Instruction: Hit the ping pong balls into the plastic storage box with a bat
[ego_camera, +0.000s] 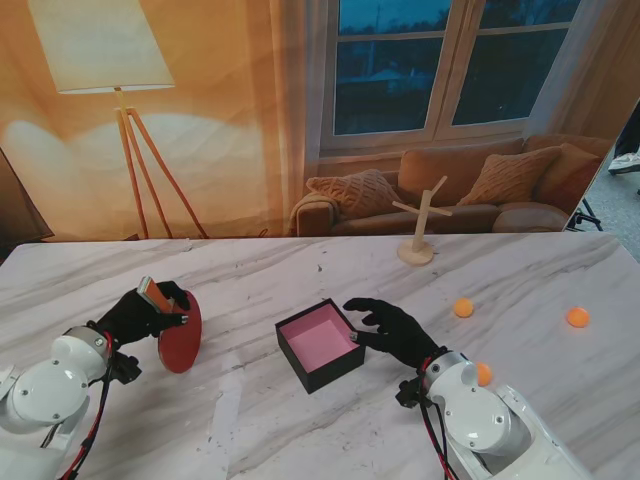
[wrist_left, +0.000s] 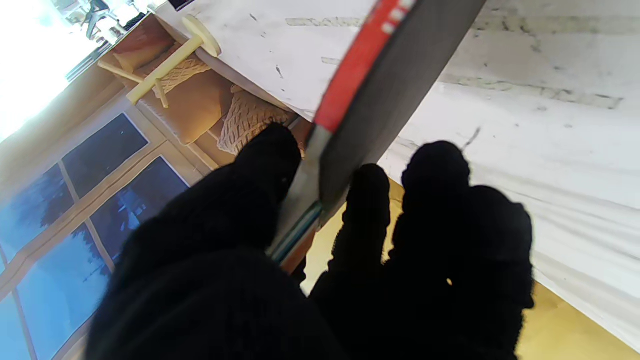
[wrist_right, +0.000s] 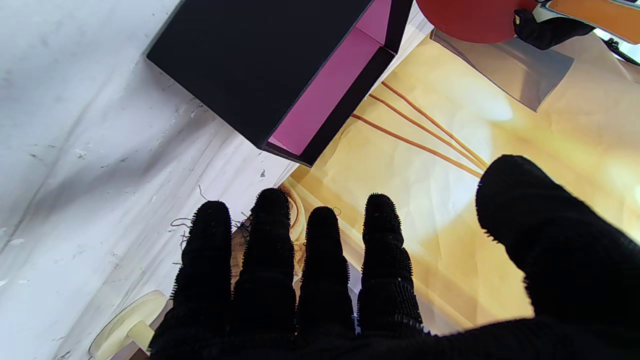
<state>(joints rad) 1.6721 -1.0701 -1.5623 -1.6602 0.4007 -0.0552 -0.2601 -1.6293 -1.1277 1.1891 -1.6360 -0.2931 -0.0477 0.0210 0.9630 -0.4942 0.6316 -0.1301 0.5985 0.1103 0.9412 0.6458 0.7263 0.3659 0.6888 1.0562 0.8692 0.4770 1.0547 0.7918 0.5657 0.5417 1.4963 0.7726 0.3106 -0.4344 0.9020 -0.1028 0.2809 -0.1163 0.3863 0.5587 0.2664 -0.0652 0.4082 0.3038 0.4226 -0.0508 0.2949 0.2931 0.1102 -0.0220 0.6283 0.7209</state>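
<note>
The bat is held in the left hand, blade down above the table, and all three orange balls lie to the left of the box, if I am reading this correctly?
Not quite. The bat is in the left hand, blade down above the table, but the stand view shows the three balls to the right of the box, not the left.

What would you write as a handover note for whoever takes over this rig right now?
Left hand: shut on the bat, red blade edge-down above the table.
Right hand: open, at the right side of the storage box.
Box: mid-table, pink inside, no ball visible in it.
Three orange balls lie to the right.
Done: bat gripped. Left: hit all three in.
</note>
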